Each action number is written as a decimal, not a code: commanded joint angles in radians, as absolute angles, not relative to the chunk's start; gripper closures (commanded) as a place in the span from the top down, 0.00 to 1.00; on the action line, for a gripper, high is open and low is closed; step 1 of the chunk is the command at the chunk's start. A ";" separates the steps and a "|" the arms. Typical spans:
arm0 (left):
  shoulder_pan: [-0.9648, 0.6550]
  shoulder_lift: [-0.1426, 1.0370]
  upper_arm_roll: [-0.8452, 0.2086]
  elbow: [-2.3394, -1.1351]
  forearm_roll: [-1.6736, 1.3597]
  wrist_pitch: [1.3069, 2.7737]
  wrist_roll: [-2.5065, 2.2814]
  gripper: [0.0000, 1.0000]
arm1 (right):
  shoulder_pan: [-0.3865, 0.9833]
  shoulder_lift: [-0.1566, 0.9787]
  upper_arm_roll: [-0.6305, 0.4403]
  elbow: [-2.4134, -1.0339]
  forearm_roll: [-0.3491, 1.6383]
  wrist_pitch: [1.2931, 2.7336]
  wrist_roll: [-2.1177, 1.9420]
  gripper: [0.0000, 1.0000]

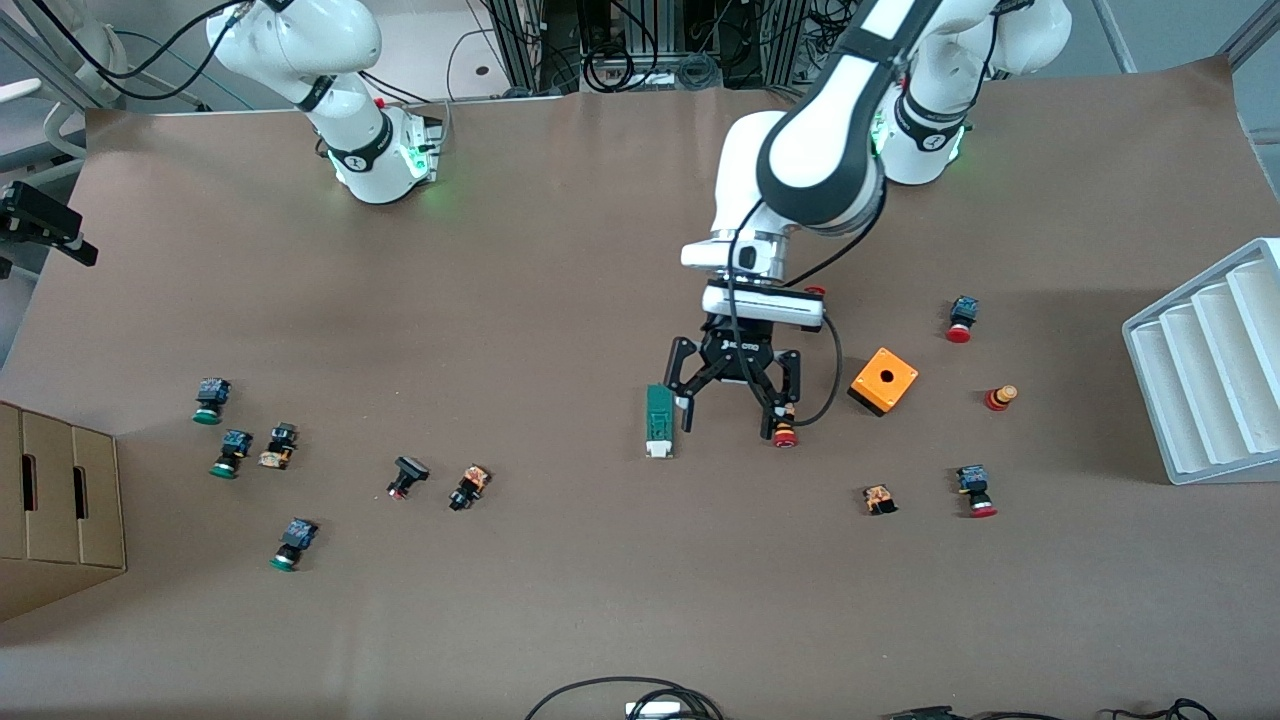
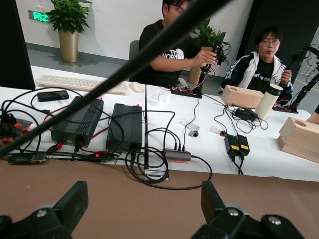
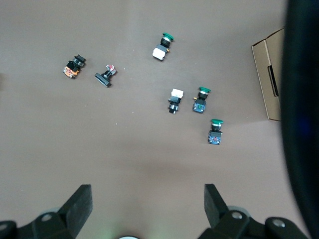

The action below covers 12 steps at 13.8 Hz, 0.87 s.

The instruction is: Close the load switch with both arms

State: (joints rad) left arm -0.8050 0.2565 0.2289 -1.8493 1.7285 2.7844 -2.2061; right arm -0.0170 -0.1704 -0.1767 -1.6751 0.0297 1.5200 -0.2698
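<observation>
Cables curl at the table edge closest to the front camera. Farther up, a green-capped button lies toward the right arm's end, with a cardboard box at that end's edge. Two more green buttons sit farther from the camera than the first, and a black one lies just beside them. Near mid-table lie a black-and-red button and an orange-and-black one. The load switch, a narrow green block with a white end facing the camera, lies flat on the table near its middle. The left gripper hangs high over the table, seen from the front just beside it, on the side toward the left arm's end, jaws spread wide and holding nothing; one fingertip appears close to the switch, the other at a red button. An orange cube with a hole sits near it, toward the left arm's end. Red-capped buttons are scattered around there, along with a small orange-and-black piece and a white ribbed tray at the table's edge. The right gripper appears at the left edge of the front view and in its own wrist view, fingers apart and empty, high over the table near the green buttons; that arm waits near its base.
</observation>
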 commanded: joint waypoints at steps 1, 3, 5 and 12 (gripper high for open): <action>-0.746 0.190 0.209 -1.870 1.736 2.864 -2.146 1.00 | -0.014 -0.178 -0.176 -1.669 0.009 1.517 -0.276 1.00; -0.716 0.164 0.209 -1.881 1.736 2.898 -2.108 1.00 | -0.014 -0.178 -0.176 -1.669 0.009 1.517 -0.276 1.00; -0.683 0.147 0.209 -1.893 1.743 2.931 -2.102 1.00 | -0.014 -0.178 -0.176 -1.669 0.009 1.517 -0.276 1.00; -0.611 0.017 0.187 -2.000 1.736 2.939 -1.768 1.00 | -0.014 -0.178 -0.176 -1.669 0.009 1.517 -0.276 1.00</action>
